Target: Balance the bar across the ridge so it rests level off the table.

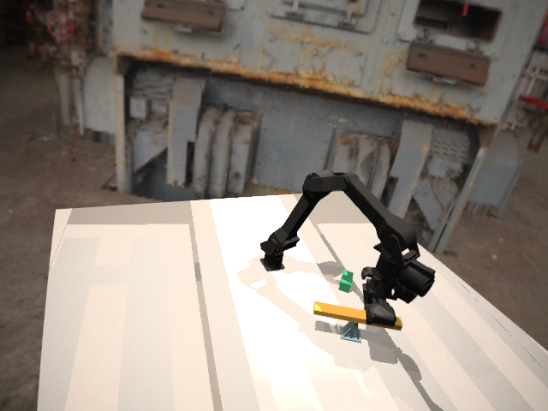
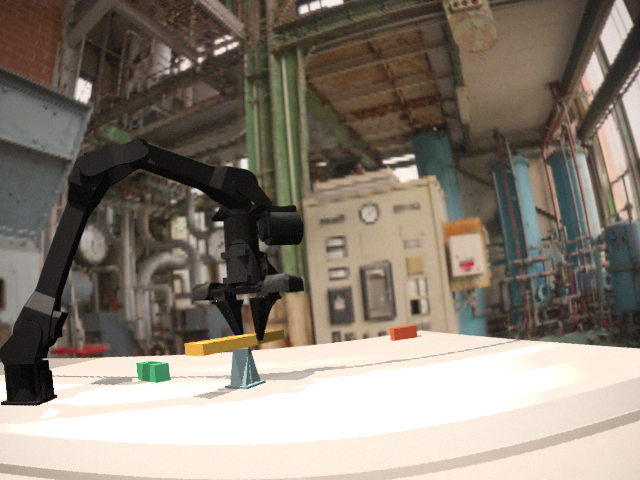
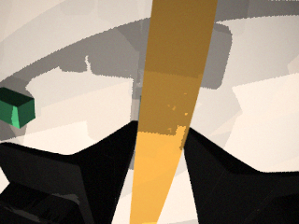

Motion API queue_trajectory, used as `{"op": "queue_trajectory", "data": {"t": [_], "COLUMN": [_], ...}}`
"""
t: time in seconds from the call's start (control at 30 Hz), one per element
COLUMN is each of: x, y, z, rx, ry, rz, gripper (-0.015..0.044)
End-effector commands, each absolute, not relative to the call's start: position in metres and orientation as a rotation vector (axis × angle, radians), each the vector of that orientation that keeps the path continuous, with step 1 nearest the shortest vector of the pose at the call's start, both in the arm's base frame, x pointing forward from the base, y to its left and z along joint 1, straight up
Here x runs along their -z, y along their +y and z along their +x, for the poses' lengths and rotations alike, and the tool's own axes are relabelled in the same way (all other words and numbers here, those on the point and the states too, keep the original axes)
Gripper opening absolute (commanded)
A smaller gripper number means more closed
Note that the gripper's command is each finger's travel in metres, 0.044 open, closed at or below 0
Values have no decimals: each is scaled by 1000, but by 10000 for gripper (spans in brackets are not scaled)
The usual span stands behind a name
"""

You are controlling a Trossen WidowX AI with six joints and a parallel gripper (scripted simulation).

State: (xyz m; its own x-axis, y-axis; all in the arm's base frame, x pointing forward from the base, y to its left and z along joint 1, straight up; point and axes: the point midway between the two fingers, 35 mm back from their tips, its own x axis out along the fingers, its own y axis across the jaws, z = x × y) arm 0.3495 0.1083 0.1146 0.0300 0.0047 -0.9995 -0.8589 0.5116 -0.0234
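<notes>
The orange-yellow bar lies across the top of the grey-blue ridge, both ends clear of the table. It looks near level; a slight tilt is hard to tell. My gripper points down over the bar, a little to the far-end side of the ridge. Its fingers stand close along both sides of the bar, parted just wider than it, so it is barely open. The ridge's contact with the bar is partly hidden, and the bar covers the ridge in the wrist view.
A green block sits on the table between the arm's base and the ridge. A red-orange block lies far back in the exterior view. Arm shadows cross the table.
</notes>
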Motion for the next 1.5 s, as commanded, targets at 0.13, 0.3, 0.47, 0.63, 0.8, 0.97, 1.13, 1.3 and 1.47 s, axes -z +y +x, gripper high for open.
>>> {"op": "queue_trajectory", "data": {"t": [0.13, 0.3, 0.47, 0.63, 0.8, 0.97, 1.13, 1.3, 1.47], "x": [-115, -115, -115, -115, -115, -115, -123, -184, -214], "y": [108, 108, 108, 108, 108, 108, 109, 109, 107], "z": [350, 350, 350, 350, 350, 350, 351, 350, 345], "rx": [-793, -793, -793, -793, -793, -793, -792, -784, -781], "ry": [1387, 1387, 1387, 1387, 1387, 1387, 1383, 1356, 1342], "rz": [-811, -811, -811, -811, -811, -811, -811, -813, -813], "gripper": [173, 185, 185, 185, 290, 421, 440, 440, 440]}}
